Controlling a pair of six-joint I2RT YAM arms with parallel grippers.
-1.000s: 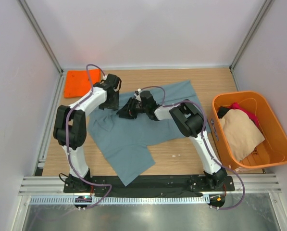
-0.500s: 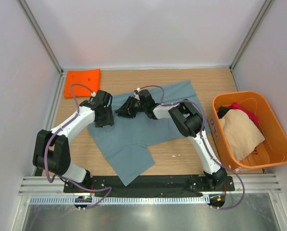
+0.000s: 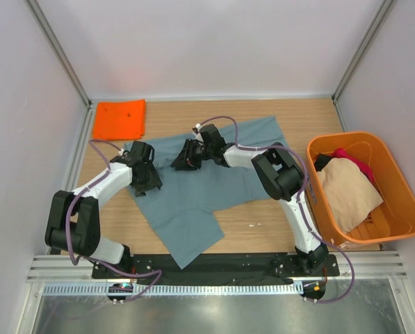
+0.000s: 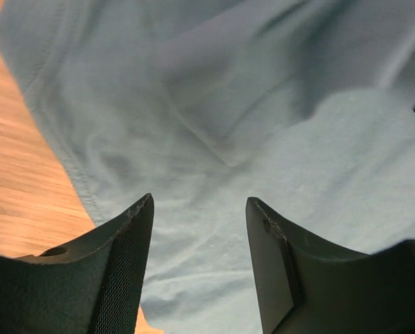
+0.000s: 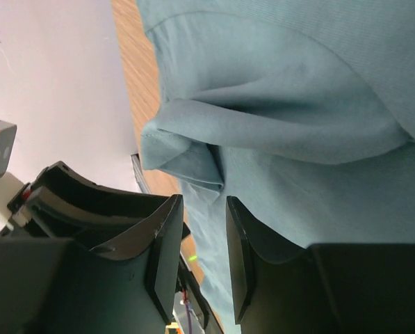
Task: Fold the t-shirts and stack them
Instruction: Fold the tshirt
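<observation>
Grey-blue shirt [image 3: 193, 202] lies spread mid-table [image 3: 263, 229], a bit rumpled, one end poking toward 6 o'clock. Left gripper [image 4: 199, 205] hangs over its 9 o'clock edge, jaws wide, nothing in them. Right gripper [image 5: 201, 202] sits around the shirt's 11 o'clock, jaws narrow but not shut, a bunched fold just past the tips. Orange shirt [image 3: 119, 119] lies flat at 10 o'clock. Tub [image 3: 402, 223] at 3 o'clock holds a beige shirt [image 3: 346, 191] and a red shirt [image 3: 353, 158].

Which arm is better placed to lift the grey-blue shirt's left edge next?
Left, likely: the left end effector hangs open over the grey-blue shirt at its left hem; the right end effector sits mid-shirt, farther back.
</observation>
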